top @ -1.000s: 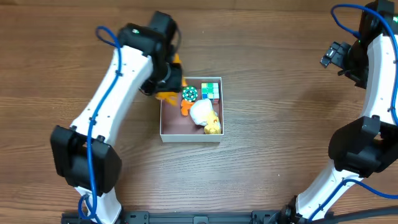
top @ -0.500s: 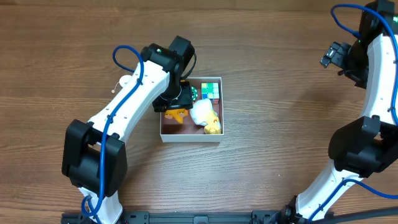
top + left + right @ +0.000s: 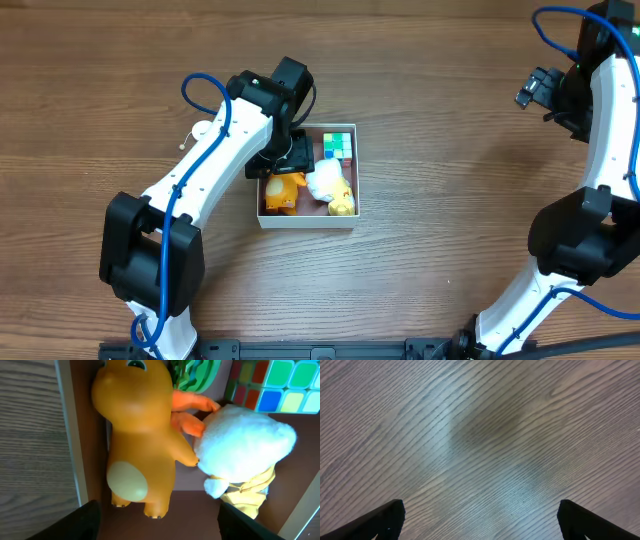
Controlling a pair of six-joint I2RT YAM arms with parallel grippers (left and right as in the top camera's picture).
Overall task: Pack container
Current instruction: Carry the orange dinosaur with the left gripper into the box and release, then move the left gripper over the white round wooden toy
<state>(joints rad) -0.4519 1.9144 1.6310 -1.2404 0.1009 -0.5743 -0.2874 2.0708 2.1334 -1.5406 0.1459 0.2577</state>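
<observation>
The container (image 3: 306, 221) is a square white box with a mauve inside at the table's middle. An orange toy animal (image 3: 280, 191) lies in its left half, also in the left wrist view (image 3: 137, 435). Beside it lie a white and yellow plush (image 3: 330, 186), a colour cube (image 3: 339, 145) and a green round toy (image 3: 197, 372). My left gripper (image 3: 157, 522) is open just above the orange toy, not touching it. My right gripper (image 3: 480, 520) is open and empty over bare wood, high at the far right.
The container's white left wall (image 3: 67, 435) stands close beside the orange toy. Brown wooden table (image 3: 470, 200) lies all around. The right arm (image 3: 600, 110) stands along the right edge.
The left arm swung over the container with the orange toy, then let it go. The toy now lies in the box's left half, and the green toy is hidden overhead.
</observation>
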